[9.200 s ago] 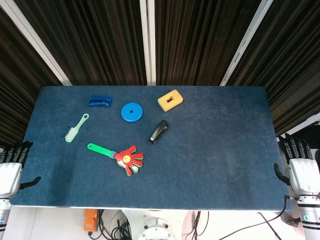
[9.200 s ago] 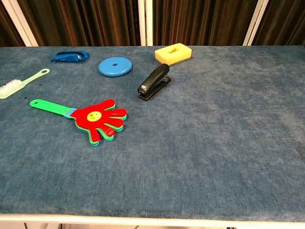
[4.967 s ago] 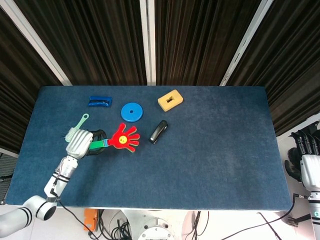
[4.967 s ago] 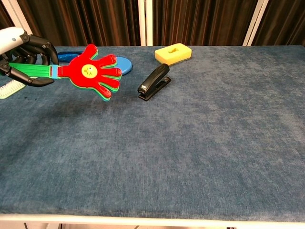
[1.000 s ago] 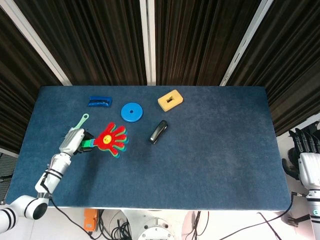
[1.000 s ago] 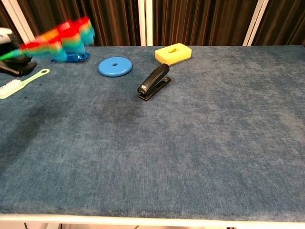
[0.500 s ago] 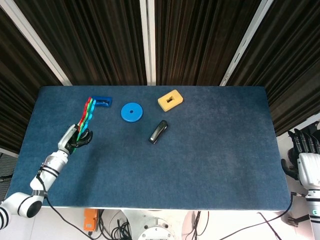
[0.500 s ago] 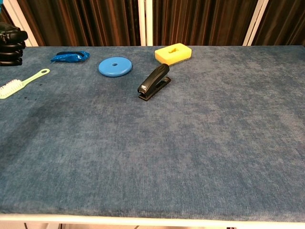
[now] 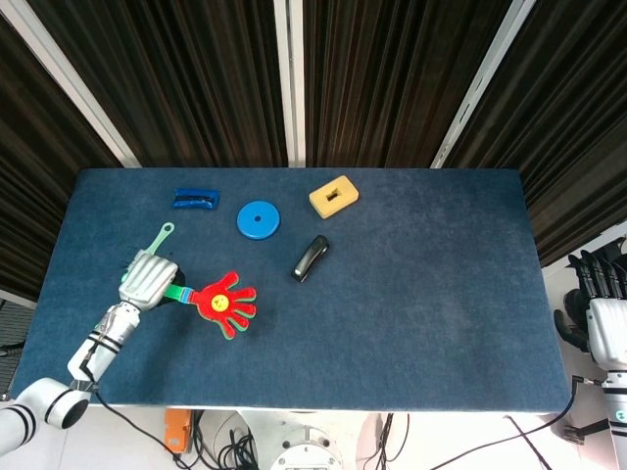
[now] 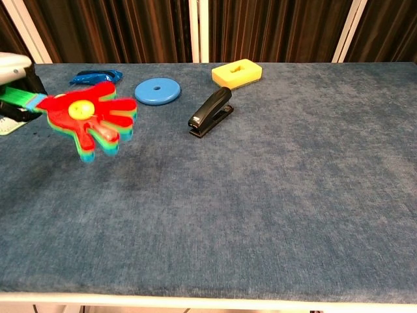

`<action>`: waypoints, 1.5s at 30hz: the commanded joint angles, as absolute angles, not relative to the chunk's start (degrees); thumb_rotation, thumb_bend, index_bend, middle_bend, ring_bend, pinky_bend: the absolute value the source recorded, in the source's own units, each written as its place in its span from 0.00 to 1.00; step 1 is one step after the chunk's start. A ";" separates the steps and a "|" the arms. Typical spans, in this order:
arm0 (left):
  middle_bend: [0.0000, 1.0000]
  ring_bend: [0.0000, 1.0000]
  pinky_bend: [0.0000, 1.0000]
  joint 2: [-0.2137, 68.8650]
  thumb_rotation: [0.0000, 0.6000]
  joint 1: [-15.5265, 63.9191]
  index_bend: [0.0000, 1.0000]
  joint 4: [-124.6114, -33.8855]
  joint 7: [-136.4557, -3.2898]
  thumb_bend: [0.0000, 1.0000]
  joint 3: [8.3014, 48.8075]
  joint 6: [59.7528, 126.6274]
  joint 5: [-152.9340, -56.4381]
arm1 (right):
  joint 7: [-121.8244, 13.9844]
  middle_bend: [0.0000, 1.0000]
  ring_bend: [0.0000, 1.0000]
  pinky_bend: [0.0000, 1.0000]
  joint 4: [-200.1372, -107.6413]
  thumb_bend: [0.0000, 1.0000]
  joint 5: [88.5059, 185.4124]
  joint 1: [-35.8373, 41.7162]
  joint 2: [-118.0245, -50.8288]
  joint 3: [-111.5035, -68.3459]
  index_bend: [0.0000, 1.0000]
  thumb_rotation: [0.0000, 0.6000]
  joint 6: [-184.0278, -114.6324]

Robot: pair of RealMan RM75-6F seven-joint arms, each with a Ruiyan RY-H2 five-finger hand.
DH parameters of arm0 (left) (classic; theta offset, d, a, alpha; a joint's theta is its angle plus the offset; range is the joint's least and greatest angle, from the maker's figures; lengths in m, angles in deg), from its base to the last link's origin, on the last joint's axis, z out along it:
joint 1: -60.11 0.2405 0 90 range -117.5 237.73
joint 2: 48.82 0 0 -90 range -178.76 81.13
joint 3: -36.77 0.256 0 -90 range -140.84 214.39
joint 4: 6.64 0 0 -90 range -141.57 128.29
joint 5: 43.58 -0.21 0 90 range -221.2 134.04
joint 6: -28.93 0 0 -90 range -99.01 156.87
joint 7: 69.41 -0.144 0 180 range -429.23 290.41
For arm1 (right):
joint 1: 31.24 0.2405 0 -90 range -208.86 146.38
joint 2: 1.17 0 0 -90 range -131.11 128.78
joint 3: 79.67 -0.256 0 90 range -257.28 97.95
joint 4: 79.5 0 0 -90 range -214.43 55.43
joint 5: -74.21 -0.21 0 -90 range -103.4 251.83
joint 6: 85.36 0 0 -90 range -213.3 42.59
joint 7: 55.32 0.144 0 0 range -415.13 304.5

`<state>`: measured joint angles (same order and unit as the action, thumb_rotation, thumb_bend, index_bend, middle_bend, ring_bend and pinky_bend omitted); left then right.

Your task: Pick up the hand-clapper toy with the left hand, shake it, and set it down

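Note:
My left hand [image 9: 148, 279] grips the green handle of the hand-clapper toy [image 9: 223, 305] over the left part of the table. The toy's red, yellow, green and blue palms point right and slightly down, blurred in the chest view, where the hand-clapper toy [image 10: 89, 124] hangs above the cloth and my left hand [image 10: 14, 85] shows only at the frame's left edge. My right hand [image 9: 604, 308] hangs off the table's right edge, fingers extended, holding nothing.
A black stapler [image 9: 310, 258] lies near the table's middle. Behind it are a blue disc [image 9: 258, 219], a yellow block [image 9: 333, 196] and a blue wrapped object [image 9: 196, 199]. A pale green brush [image 9: 153, 240] lies just behind my left hand.
Half a second ago the toy was swung up and back toward the blue wrapped object; now it has swung down and to the right, palms facing up over the cloth.

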<state>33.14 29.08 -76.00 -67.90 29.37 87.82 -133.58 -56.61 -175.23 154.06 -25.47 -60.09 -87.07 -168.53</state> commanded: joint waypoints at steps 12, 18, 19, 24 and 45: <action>1.00 1.00 1.00 25.83 1.00 30.28 1.00 -98.16 -18.46 0.55 21.32 81.54 -119.95 | -56.49 0.00 0.00 0.00 -175.10 0.33 153.63 -25.22 -60.33 -87.08 0.00 1.00 -167.87; 1.00 1.00 1.00 21.91 1.00 30.48 1.00 -100.82 3.19 0.56 19.40 77.78 -121.17 | -56.47 0.00 0.00 0.00 -174.89 0.33 153.60 -25.17 -60.47 -87.01 0.00 1.00 -167.71; 1.00 1.00 1.00 21.62 1.00 30.42 1.00 -100.58 4.83 0.56 19.45 77.61 -121.82 | -56.47 0.00 0.00 0.00 -174.88 0.33 153.57 -25.17 -60.47 -87.02 0.00 1.00 -167.72; 1.00 1.00 1.00 22.81 1.00 29.46 1.00 -96.33 -3.68 0.56 22.31 79.33 -126.07 | -56.53 0.00 0.00 0.00 -174.82 0.33 153.51 -25.22 -60.51 -87.02 0.00 1.00 -167.80; 1.00 1.00 1.00 35.95 1.00 27.63 1.00 -78.65 -74.37 0.54 32.52 90.17 -134.40 | -56.04 0.00 0.00 0.00 -174.48 0.33 153.66 -25.56 -60.53 -86.82 0.00 1.00 -168.13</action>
<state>32.74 28.24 -82.80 -66.47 29.65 87.85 -132.23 -56.06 -174.49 153.68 -25.55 -60.54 -86.80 -168.13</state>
